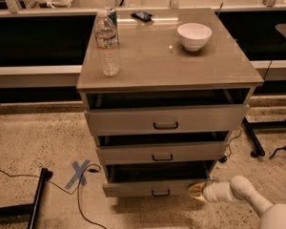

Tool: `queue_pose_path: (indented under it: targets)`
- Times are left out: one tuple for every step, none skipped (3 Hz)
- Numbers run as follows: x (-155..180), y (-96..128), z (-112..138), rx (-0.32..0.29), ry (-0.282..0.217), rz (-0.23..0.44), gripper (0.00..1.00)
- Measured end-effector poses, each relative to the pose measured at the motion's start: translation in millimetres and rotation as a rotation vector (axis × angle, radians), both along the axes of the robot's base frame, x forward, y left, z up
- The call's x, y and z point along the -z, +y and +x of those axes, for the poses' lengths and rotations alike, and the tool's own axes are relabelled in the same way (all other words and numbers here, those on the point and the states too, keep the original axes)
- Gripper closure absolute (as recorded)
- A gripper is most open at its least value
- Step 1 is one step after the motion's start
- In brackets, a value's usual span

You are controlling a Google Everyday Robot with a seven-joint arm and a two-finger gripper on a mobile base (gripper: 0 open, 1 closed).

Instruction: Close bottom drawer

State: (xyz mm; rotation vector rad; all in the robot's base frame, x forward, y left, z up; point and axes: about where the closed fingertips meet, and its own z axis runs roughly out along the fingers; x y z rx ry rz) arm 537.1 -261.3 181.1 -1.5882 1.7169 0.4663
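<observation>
In the single camera view, the grey-beige three-drawer cabinet stood on a speckled floor with all three drawers pulled out. The tall top drawer and the medium middle drawer each showed a dark gap above the front panel. The bottom drawer, with the narrowest grey-beige front and a small dark loop handle, sat lowest and jutted out towards the camera, its dark interior showing behind the panel. By this showing the task was not yet done: the drawer stood open by much of its travel, and the whole push inward was left to make.

The robot's white arm reached in from the lower right corner. Its yellowish-tipped gripper lay low at the right end of the bottom drawer's front panel, touching it or just beside it; which of the two was unclear. It appeared to hold nothing, and it was closed. It looked placed to press on the panel rather than take the handle.

On the cabinet top stood a clear plastic water bottle near the left front and a white ceramic bowl towards the right rear, well apart. A blue tape cross marked the floor to the left.
</observation>
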Motion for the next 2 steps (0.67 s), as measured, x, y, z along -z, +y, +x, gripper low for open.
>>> queue_pose_path:
  targets:
    - [19.7, 3.6, 24.8, 0.027, 0.013, 0.009, 1.0]
    - [22.6, 5.2, 38.7, 0.043, 0.008, 0.016, 1.0]
